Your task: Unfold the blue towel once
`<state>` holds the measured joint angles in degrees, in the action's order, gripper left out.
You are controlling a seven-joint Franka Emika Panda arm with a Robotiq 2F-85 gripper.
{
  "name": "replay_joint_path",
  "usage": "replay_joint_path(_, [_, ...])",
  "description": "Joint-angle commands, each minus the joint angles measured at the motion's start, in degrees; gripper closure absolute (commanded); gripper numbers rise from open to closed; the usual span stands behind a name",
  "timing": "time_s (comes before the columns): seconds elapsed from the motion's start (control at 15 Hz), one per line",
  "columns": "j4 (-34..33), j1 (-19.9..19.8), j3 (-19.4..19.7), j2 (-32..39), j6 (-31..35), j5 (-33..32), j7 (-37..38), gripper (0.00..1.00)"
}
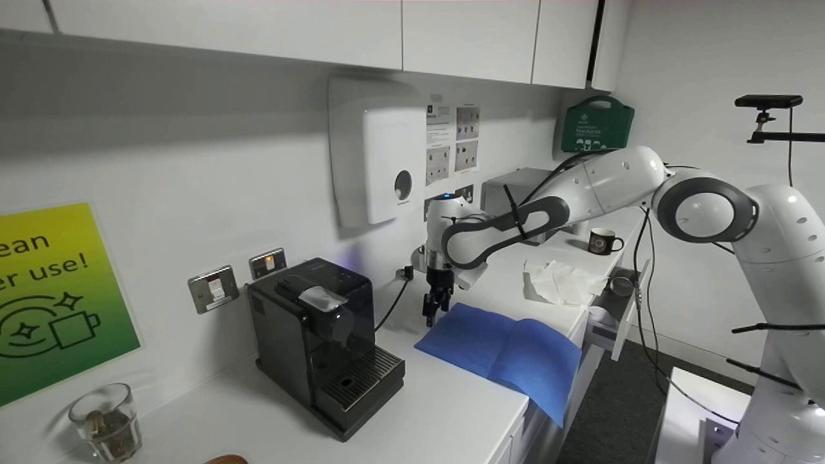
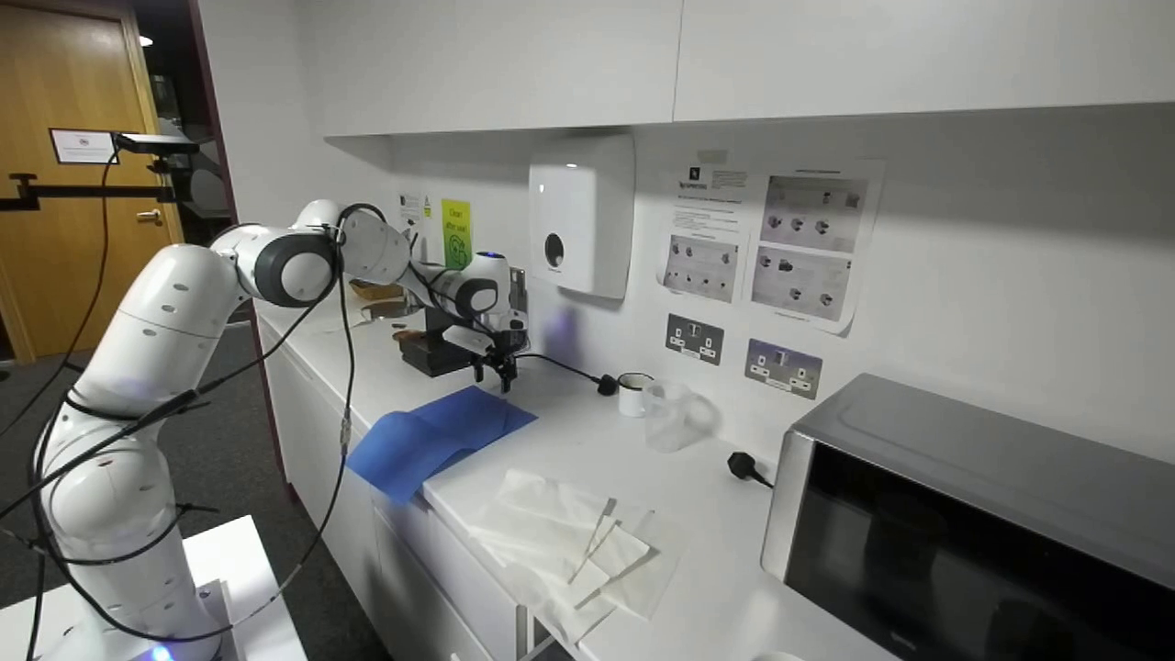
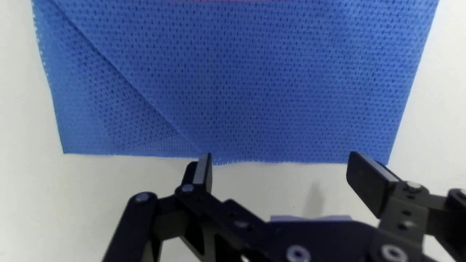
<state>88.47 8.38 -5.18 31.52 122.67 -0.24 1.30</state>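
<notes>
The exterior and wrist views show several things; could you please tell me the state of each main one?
Gripper: open, holding nothing.
Blue towel: partly folded, one end hanging off the counter.
Drawer: pulled open.
Microwave: door looks shut.
Dark mug: upright.
White mug: upright.
Glass: upright, with something brown inside.
Coffee machine: upright; on or off unclear.
Black plug by the microwave: not in the sockets above it.

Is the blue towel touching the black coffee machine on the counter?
Apart. In an exterior view, a strip of white countertop shows all along between the black coffee machine and the blue towel; their outlines never meet.
</notes>
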Motion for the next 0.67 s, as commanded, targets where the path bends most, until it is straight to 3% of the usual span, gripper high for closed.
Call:
replay_joint_path(0.0, [1.67, 2.69, 2.36, -3.39, 0.39, -4.79, 5.78, 0.0])
replay_joint_path(0.27, [5.34, 5.42, 3.22, -8.43, 0.39, -10.19, 12.82, 0.0])
replay_joint_path(0.33, [0.56, 3.82, 2.04, -3.59, -0.12, -8.12, 9.62, 0.0])
replay_joint_path(0.6, [2.44, 4.94, 2.06, -6.09, -0.13, -9.18, 11.77, 0.0])
